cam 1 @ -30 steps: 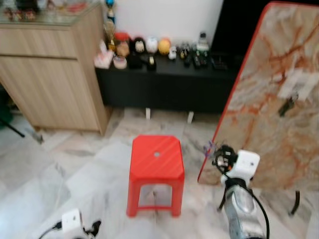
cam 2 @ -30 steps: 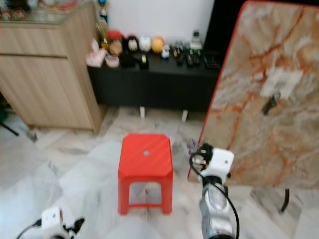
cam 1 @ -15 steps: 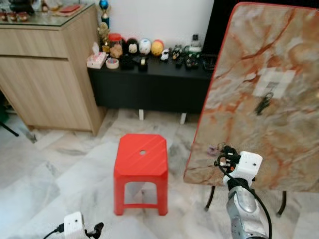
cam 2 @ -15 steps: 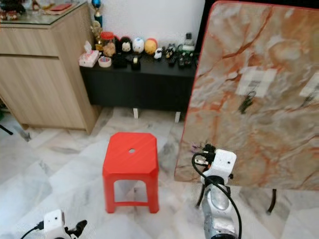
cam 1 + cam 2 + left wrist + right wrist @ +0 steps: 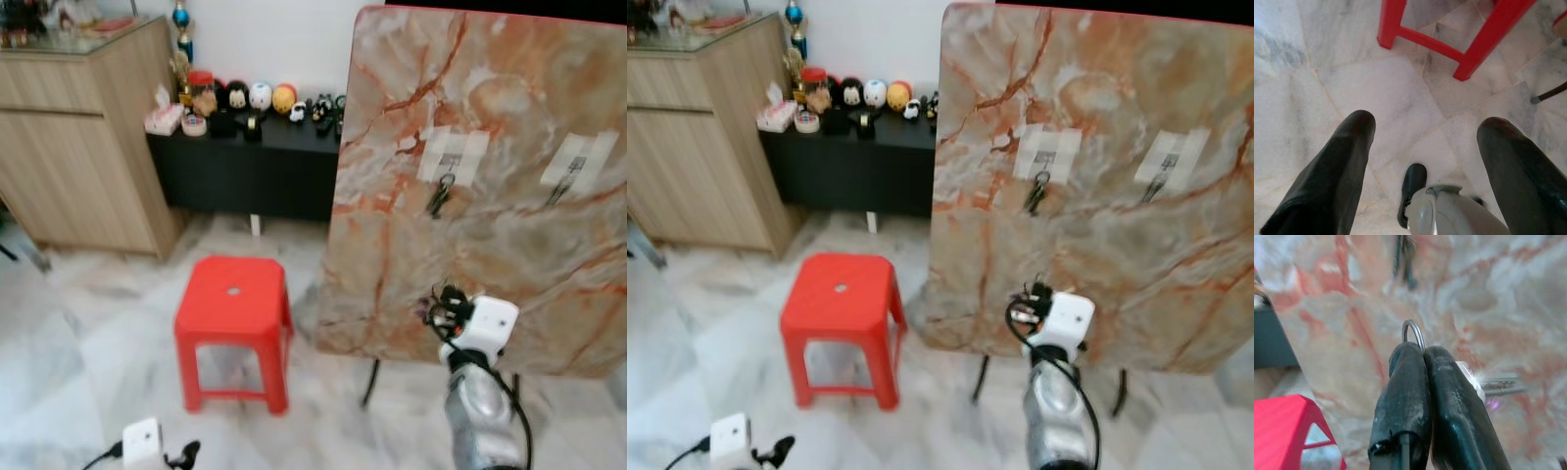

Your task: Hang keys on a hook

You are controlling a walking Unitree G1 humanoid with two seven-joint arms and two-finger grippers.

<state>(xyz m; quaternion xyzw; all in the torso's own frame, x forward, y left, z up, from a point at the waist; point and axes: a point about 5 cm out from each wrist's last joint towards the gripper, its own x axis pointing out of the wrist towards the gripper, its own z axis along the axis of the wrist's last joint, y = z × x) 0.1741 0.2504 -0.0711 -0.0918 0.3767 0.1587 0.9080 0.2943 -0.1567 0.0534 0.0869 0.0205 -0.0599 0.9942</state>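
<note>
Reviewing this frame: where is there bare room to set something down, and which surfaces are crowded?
The red stool has a bare top, with open marble floor around it toward the wooden cabinet. The black low console is crowded with small ornaments along its top. On the upright marble board, one hook looks unoccupied beside hanging keys.

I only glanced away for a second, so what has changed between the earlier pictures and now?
The camera has swung right and closer: the marble board now spans the head views, with a second taped hook in sight beside the hook already holding keys. Nothing was grabbed or released. The right end effector stays shut on the key ring, the left end effector open, low by the red stool.
</note>
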